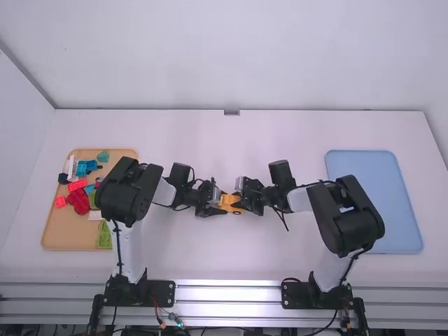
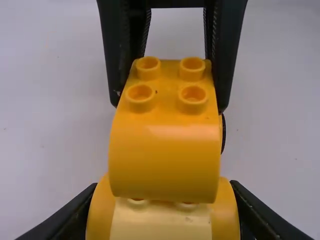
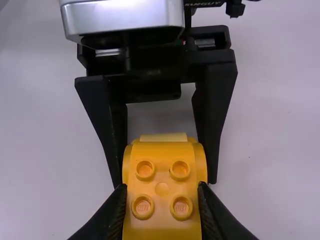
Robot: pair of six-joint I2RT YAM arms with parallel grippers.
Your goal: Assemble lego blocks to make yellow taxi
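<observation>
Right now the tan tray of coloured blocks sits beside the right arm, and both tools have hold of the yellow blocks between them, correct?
The side is wrong: the high view shows the tan tray of coloured blocks beside the left arm. The left tool and right tool do have hold of the yellow blocks.

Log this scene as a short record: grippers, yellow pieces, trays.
left gripper: shut on the rear block, which has a pale strip
right gripper: shut on the studded block
yellow pieces: the studded block meets the rear block; studs peek out at the seam; fully pressed or not, cannot tell
work spot: between the arms, near the table's middle
tan tray: left side, holding red, green, blue and other pieces
blue tray: right side, partly behind the right arm
</observation>
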